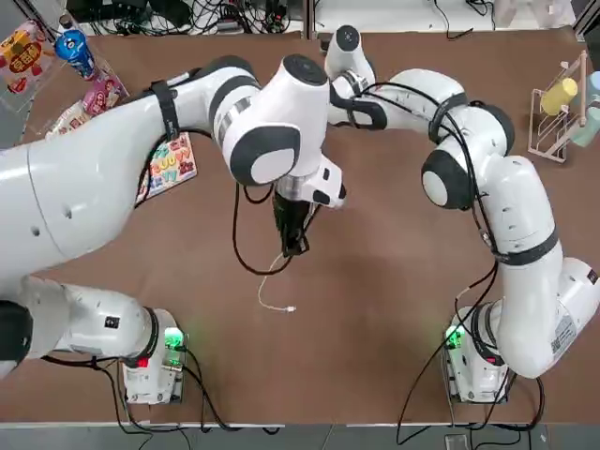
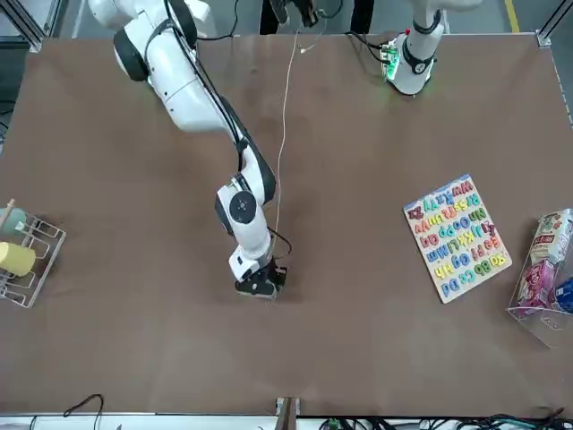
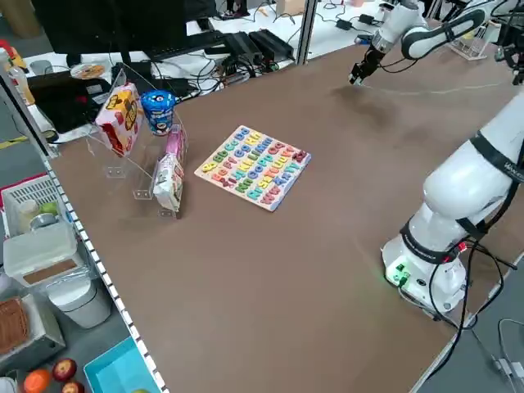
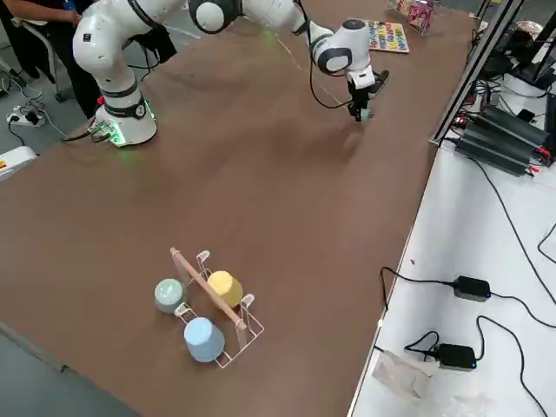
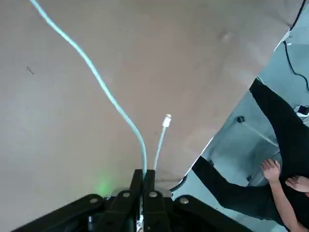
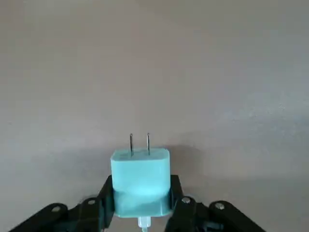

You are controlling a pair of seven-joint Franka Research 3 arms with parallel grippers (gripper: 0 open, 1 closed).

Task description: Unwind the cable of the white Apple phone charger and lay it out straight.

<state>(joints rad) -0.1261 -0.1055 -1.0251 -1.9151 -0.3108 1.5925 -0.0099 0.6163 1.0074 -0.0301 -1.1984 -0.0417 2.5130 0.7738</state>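
Right wrist view: the right gripper (image 6: 142, 191) clamps the light, rigid charger (image 6: 140, 181); robot-side of the charger, the left gripper (image 5: 148, 173) pinches soft cable (image 5: 104, 84), best held near its connector (image 5: 166, 121).

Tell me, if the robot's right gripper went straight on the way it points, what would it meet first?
Probably the brown tabletop: the right gripper is out towards the far side. The charger's two prongs would likely touch before the fingers, though the gap is hard to judge.
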